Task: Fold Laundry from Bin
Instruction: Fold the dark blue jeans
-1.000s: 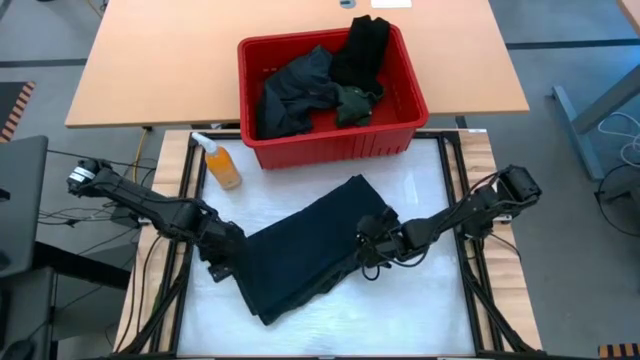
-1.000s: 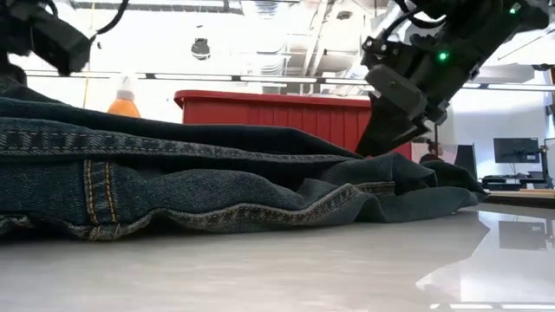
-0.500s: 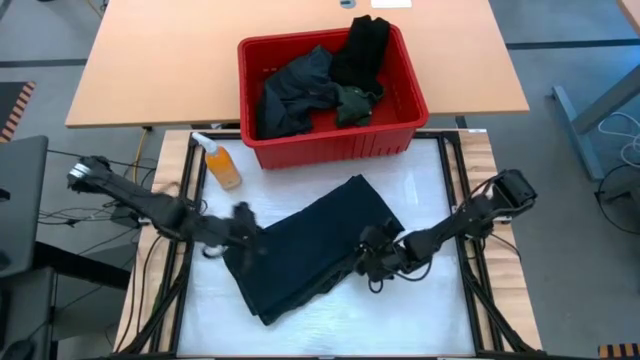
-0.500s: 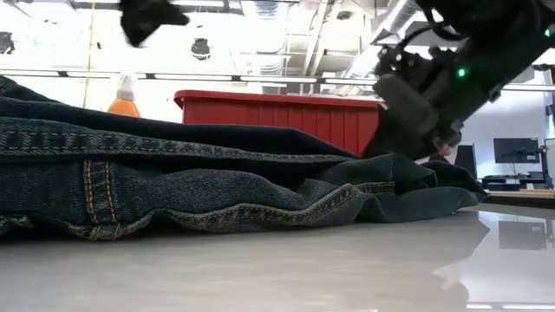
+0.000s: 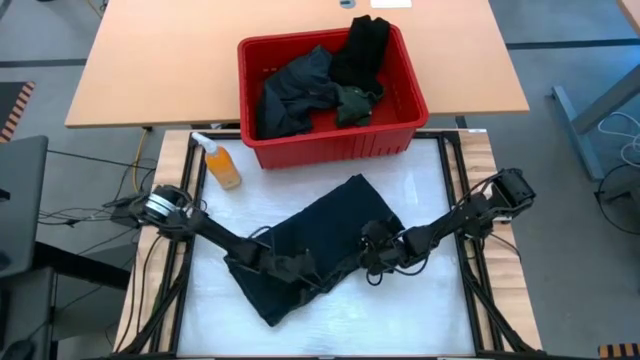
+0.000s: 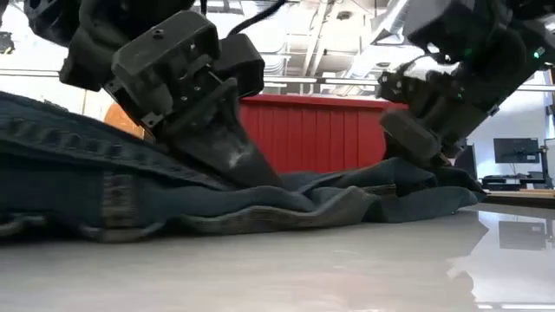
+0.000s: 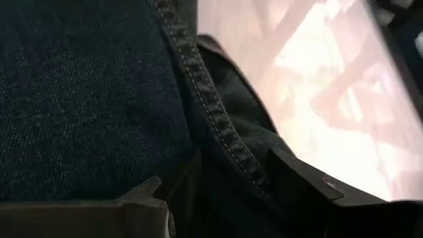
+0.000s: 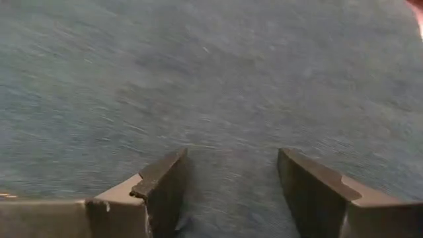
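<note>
My left gripper (image 5: 300, 272) has its fingers apart astride the hem of the jeans (image 5: 300, 235); I should pinch there. My right gripper (image 5: 372, 252), fingers released, presses denim flat.

left arm (image 5: 200, 228): thin, black, jointed, with a silver ring near its base
right arm (image 5: 470, 212): black, blocky, thin black cables
fingers (image 8: 162, 185): dark, flat, wedge-shaped
light (image 6: 536, 54): tiny, green

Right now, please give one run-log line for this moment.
jeans: folded, on table | left tool: on jeans, seam between fingers | right tool: open, on jeans | bin: holds clothes
</note>
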`<state>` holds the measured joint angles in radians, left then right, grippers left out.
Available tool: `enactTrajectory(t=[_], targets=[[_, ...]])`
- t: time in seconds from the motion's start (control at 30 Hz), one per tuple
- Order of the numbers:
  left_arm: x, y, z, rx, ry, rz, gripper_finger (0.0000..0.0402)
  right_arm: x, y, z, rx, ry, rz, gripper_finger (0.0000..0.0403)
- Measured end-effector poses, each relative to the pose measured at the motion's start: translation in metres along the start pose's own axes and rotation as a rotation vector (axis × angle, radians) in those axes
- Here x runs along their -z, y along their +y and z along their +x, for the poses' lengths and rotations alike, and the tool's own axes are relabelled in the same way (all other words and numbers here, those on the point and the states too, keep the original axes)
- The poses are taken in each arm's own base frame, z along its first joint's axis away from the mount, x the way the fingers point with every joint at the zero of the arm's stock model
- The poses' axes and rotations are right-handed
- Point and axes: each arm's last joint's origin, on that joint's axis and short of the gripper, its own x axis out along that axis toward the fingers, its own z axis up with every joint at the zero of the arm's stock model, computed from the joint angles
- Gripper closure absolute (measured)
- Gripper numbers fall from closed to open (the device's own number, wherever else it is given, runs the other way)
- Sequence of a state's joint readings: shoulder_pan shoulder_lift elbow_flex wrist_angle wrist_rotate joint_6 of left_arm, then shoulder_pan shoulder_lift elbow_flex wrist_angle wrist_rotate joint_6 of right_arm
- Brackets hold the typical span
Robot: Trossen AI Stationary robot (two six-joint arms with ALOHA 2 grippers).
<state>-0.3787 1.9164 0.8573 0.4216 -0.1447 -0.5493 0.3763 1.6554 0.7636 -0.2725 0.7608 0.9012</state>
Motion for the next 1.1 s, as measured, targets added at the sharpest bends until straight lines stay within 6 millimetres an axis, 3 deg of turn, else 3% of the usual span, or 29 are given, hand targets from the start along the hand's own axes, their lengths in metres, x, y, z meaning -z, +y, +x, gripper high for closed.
enactTrajectory(t=[0.2,0.37,0.5,0.7,0.93,1.1], targets=[[0.002,0.0,-0.001,0.003,0.024,-0.004,0.0232,-0.002,-0.019,0.006,0.084,0.118,-0.013,0.0139],[0.003,-0.002,-0.006,0.066,0.101,0.01,0.0232,-0.019,-0.032,-0.009,0.052,0.111,0.007,0.0139],[0.009,-0.006,-0.008,0.078,0.169,0.011,0.0232,-0.037,-0.051,-0.025,0.05,0.086,0.212,0.0138],[0.011,-0.011,-0.008,0.104,0.144,0.043,0.0232,-0.046,-0.08,-0.011,0.032,0.193,0.293,0.0138],[0.016,-0.019,-0.013,0.105,0.171,0.05,0.0232,-0.026,-0.102,0.013,0.005,0.286,0.334,0.0138],[0.018,-0.021,-0.014,0.084,0.163,0.058,0.0232,-0.006,-0.102,0.021,-0.131,0.285,0.372,0.0137]])
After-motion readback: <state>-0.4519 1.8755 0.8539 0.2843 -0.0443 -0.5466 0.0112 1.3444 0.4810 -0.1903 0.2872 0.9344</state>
